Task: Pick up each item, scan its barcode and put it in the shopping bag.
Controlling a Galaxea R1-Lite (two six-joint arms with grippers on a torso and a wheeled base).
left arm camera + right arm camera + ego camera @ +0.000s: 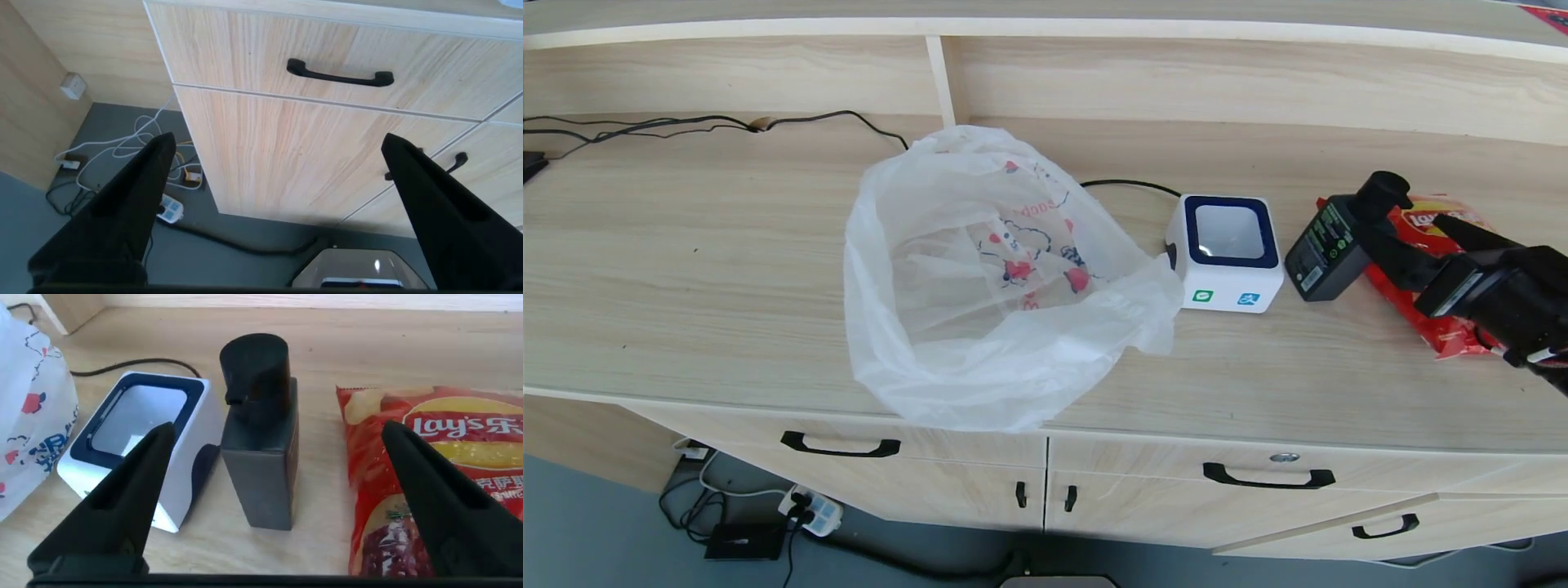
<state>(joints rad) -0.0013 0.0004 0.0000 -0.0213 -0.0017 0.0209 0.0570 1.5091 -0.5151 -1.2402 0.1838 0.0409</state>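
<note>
Head view: wide bare stretch of surface (686, 269) left of the shopping bag (1005, 278); bag mouth open upward, near rim hanging over the front edge. Tighter on the right: scanner (1229, 253) just beside the bag, dark bottle (1327, 245) just beside the scanner, chip packet (1454, 336) flat on the bottle's far side. Right gripper (278, 433) spread wide, empty, still short of the bottle on the packet side. Left gripper (278, 143) likewise spread wide, holding nothing, out in front of the drawer fronts (245, 49), a little above surface level. Packet partly covered by the right arm, cut off in the right wrist view. Cable (1127, 184) vanishing behind the scanner.
</note>
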